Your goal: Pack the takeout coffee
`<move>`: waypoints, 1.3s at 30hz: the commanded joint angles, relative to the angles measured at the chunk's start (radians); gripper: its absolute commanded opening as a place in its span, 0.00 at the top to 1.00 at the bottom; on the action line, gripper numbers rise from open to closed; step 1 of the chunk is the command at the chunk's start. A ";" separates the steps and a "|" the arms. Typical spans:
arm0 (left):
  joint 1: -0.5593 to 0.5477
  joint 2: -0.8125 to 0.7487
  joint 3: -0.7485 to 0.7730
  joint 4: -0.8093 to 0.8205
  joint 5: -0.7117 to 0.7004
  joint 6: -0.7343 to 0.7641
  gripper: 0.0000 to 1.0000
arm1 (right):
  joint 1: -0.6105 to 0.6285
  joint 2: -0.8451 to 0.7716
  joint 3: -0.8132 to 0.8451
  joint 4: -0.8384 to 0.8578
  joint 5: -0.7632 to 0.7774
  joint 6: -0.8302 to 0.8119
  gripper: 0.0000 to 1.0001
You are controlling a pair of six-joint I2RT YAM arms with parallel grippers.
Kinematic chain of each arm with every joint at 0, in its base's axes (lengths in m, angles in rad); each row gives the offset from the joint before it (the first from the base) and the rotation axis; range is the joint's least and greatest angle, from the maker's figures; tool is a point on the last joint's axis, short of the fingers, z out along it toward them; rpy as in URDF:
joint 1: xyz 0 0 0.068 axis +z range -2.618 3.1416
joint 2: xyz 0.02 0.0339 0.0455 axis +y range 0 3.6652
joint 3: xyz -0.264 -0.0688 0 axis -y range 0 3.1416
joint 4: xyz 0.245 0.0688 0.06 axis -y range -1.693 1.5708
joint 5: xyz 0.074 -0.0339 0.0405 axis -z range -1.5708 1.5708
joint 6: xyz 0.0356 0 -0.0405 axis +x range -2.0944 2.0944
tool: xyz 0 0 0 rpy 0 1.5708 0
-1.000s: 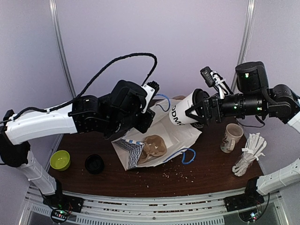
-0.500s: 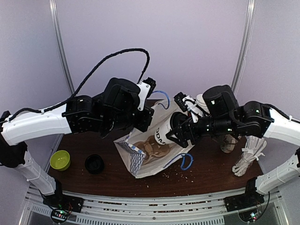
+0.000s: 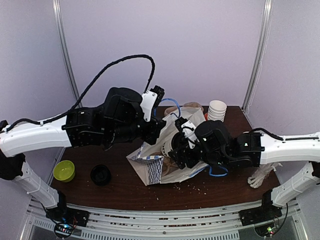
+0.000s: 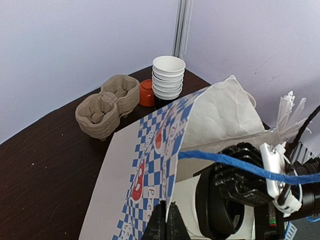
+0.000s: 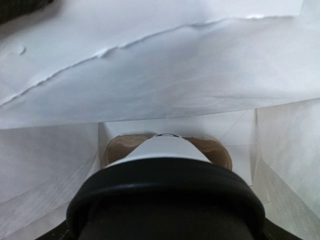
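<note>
The white paper bag [image 3: 150,169] with blue-checked sides lies on the table with its mouth held up. My left gripper [image 3: 161,131] [image 4: 169,214] is shut on the bag's upper edge [image 4: 175,150]. My right gripper [image 3: 176,150] [image 4: 225,197] reaches into the bag's mouth, shut on the takeout coffee [image 4: 187,207]. In the right wrist view the coffee's black lid [image 5: 165,192] fills the foreground and its white body [image 5: 162,147] points into the bag [image 5: 150,65]; my own fingers are hidden behind the lid. A brown cardboard carrier [image 5: 117,145] lies at the bag's bottom.
A stack of lidless paper cups [image 3: 216,110] [image 4: 168,75] stands at the back right, with a red cap [image 4: 146,92] and a cardboard carrier [image 4: 107,105] beside it. A green bowl [image 3: 64,170] and a black lid [image 3: 100,174] sit front left. White stirrers [image 3: 260,175] lie front right.
My right arm has swung left and down, carrying the coffee from above the table into the bag's mouth. My left gripper has kept its pinch and held the bag's edge nearly in place.
</note>
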 commanded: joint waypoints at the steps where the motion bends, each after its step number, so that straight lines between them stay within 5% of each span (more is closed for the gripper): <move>1: -0.006 -0.030 -0.016 0.066 0.038 -0.025 1.00 | 0.005 0.024 -0.025 0.123 0.141 -0.009 0.16; 18: -0.019 -0.008 -0.031 0.085 0.153 -0.005 1.00 | 0.001 -0.015 -0.274 0.305 0.181 0.097 0.16; 39: -0.022 0.032 -0.012 0.099 0.209 -0.014 1.00 | -0.061 0.135 -0.241 0.453 0.123 0.129 0.16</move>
